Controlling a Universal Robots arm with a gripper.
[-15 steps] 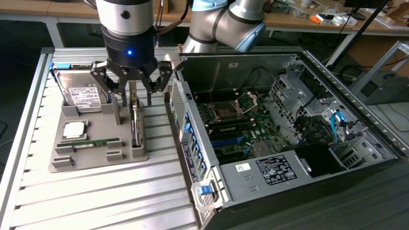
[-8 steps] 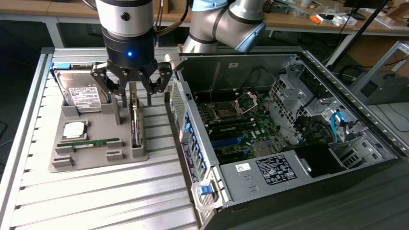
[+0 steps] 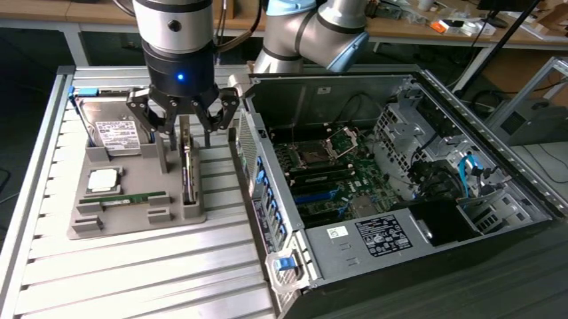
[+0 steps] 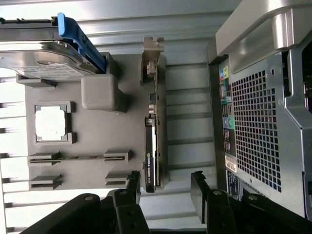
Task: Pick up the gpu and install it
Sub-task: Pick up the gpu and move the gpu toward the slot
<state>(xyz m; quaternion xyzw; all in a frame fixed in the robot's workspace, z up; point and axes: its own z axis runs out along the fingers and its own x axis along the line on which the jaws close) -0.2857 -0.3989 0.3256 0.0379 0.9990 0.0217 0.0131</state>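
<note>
The gpu is a thin dark card with a silvery bracket. It stands on its edge in a slot of the grey holder on the slatted table. My gripper hangs open right above the card's far end, one finger on each side and neither touching it. In the wrist view the gpu runs lengthwise between the two black fingertips, closer to that one than to the other. Nothing is held by the gripper.
The holder also carries a hard drive with a blue rail, a square processor and a green memory stick. The open computer case lies close on the exterior view's right, its perforated rear panel beside the holder.
</note>
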